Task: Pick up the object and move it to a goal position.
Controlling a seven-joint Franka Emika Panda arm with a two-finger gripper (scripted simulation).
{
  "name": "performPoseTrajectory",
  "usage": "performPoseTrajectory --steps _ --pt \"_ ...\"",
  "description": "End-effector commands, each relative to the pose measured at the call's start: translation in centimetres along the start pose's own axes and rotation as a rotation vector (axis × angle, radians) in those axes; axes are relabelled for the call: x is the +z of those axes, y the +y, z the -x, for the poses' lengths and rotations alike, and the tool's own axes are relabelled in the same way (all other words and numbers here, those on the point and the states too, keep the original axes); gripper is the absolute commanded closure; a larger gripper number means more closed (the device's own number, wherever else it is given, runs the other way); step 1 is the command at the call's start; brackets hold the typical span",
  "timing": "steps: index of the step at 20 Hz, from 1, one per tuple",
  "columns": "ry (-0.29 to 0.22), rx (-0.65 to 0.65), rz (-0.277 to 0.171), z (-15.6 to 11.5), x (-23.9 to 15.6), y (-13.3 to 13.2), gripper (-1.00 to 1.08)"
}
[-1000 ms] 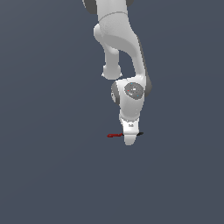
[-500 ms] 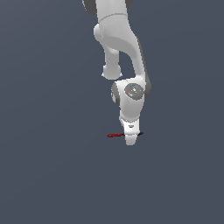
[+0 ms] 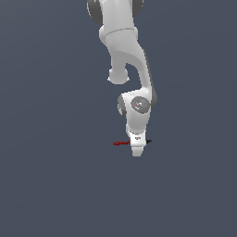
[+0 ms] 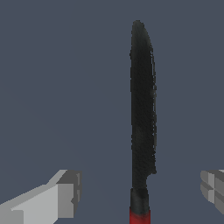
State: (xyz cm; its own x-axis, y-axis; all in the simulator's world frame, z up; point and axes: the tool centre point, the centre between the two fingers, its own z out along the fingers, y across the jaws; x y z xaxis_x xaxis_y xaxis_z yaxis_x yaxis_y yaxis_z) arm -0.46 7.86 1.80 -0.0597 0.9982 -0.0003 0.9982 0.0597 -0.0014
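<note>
— Hand?
— Spread wide, fingers well apart either side of the object, not touching it.
— Object?
— Flat on the grey floor under the hand; long axis across the exterior view, red end toward its left, black toward its right.

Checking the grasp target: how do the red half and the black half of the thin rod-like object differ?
In the wrist view the black half is long, flattened and blade-like; the red half barely shows at the frame edge. In the exterior view the red half pokes out left of the gripper, the black half right. Both lie flat.
</note>
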Motion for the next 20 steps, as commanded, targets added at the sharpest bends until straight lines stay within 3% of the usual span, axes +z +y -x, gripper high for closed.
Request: performPoseTrajectory --steps 1,4,5,20 --pt "0.000 0.000 0.001 0.03 0.77 0.06 -0.92" --pt "0.000 0.000 0.001 0.03 1.03 0.12 -0.92" --pt "0.000 0.000 0.001 0.03 1.03 0.12 1.08" --pt "-0.001 0.000 0.001 -0.30 0.61 0.52 1.08"
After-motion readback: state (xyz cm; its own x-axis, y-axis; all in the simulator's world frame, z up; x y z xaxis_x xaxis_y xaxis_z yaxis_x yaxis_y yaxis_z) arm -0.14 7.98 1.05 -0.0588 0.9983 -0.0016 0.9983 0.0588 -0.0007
